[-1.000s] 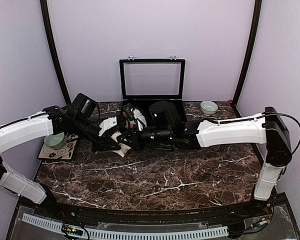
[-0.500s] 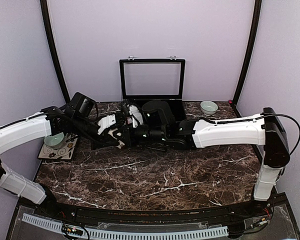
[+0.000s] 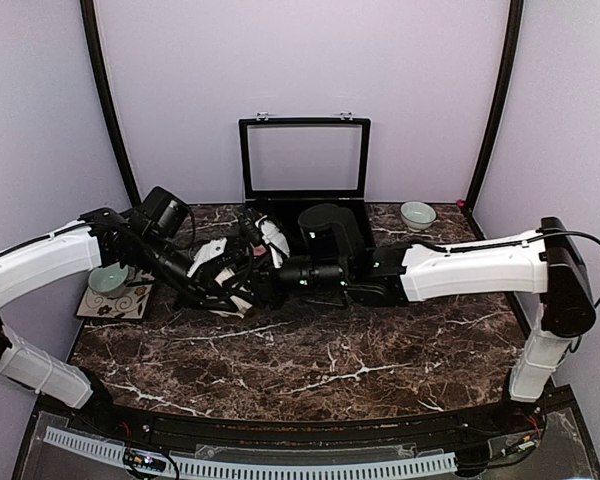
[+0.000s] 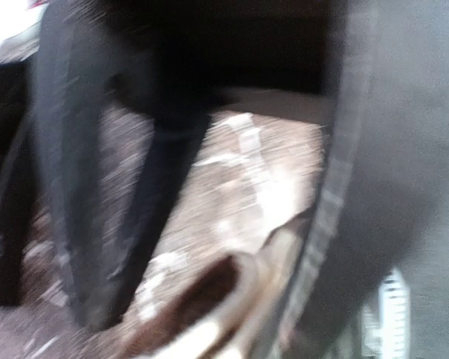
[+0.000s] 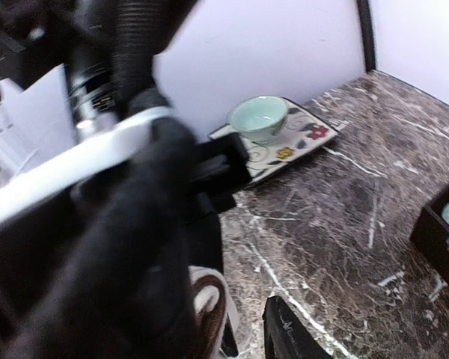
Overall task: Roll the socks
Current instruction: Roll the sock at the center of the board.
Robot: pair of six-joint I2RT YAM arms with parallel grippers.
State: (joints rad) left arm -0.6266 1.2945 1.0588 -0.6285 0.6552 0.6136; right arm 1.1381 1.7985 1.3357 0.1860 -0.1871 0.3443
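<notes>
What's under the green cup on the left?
The green cup stands on a white floral tray on the marble table. The tray's middle, beneath the cup, is hidden.

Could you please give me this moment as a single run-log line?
task: roll socks | left end effector: at cream-brown sock, grip unclear | right end effector: beside it, grip unclear | place: table, near open case
</notes>
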